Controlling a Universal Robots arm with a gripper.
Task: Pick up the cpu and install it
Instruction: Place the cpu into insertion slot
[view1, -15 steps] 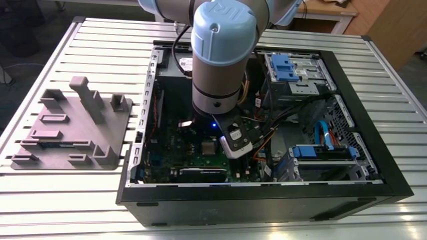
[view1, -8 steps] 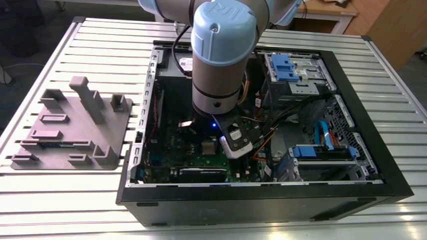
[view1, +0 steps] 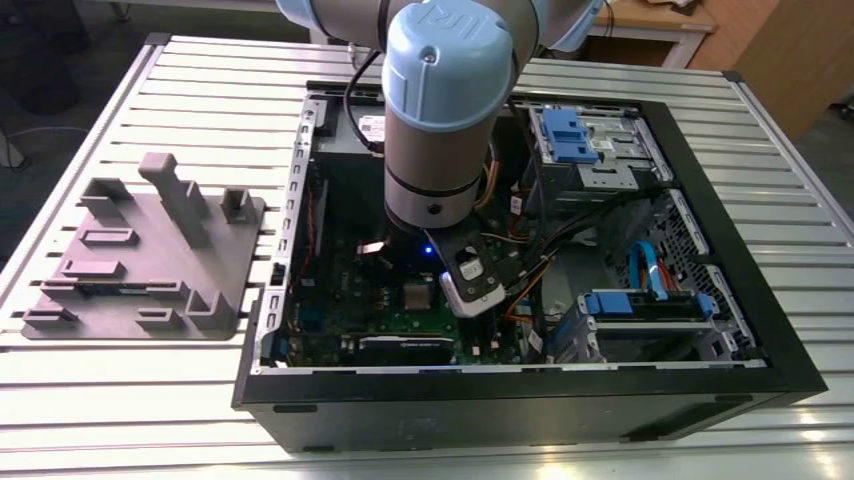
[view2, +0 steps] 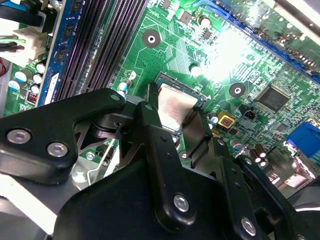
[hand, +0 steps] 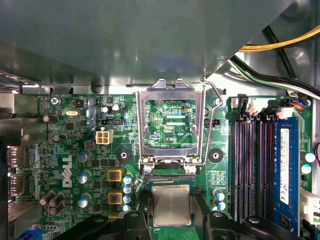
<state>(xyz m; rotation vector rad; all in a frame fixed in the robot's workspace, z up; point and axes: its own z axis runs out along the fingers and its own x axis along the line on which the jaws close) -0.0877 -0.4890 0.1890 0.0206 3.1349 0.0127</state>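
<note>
- On the slatted metal bench (view1: 801, 180) I see an open black computer case (view1: 534, 410) lying on its side, with its motherboard (hand: 90, 150) facing up.
- Toward the exterior view's left, a grey plastic tray (view1: 134, 250) with raised blocks sits on the same bench, just beside the case and apart from it.
- Behind the bench, at the exterior view's upper right, there is wooden furniture (view1: 787, 50), and dark floor shows at the upper left.
- The arm (view1: 447, 110) comes in from the top of the exterior view. Its pale blue joint stands over the case and the wrist points straight down toward the board.
- In both wrist views, I read the pincer (view2: 175, 120) as closed on the cpu (view2: 175, 105), with a black finger (view2: 155, 145) against each of two opposite edges.
- The cpu lies flat with its silvery top up, low over the dark socket on the green board. I cannot tell whether it is fully seated.
- In the first wrist view, the silver socket frame (hand: 170, 89) stands swung open just beyond the cpu, with its wire lever raised beside it.
- The black memory slots (hand: 250, 165) run alongside the socket, and a blue-labelled stick (hand: 286, 165) is fitted in the outermost one.
</note>
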